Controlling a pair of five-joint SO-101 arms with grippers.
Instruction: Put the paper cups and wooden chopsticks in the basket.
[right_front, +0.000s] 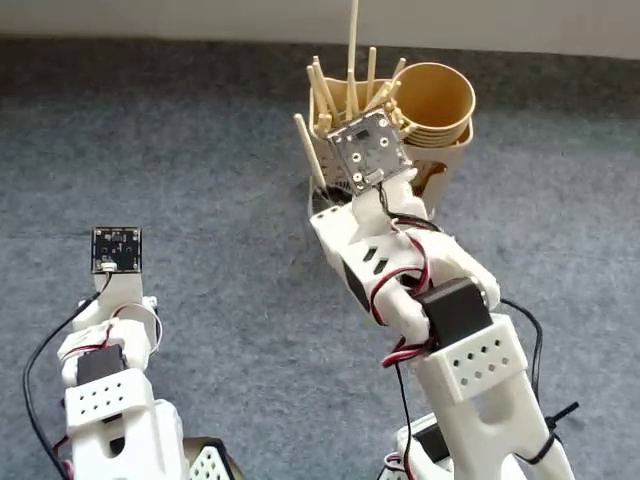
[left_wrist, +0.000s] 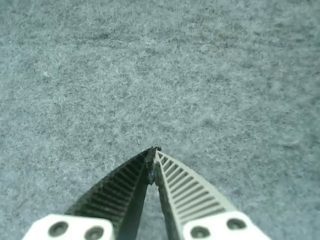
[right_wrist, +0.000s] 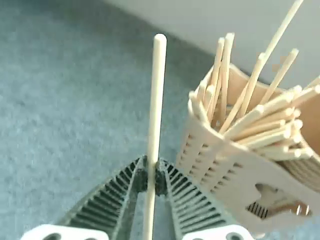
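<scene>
Right gripper (right_wrist: 152, 180) clamped on one chopstick (right_wrist: 157, 100), just beside the basket (right_wrist: 225, 165).
It's pale, round, plain wood. My left gripper (left_wrist: 154, 155) is closed, empty.

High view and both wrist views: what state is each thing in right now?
Left gripper: shut, empty, over the carpet.
Right gripper: shut on a chopstick beside the basket.
Chopstick: upright, clamped.
Basket: upright, holding other chopsticks and paper cups.
Paper cups: stacked.
</scene>
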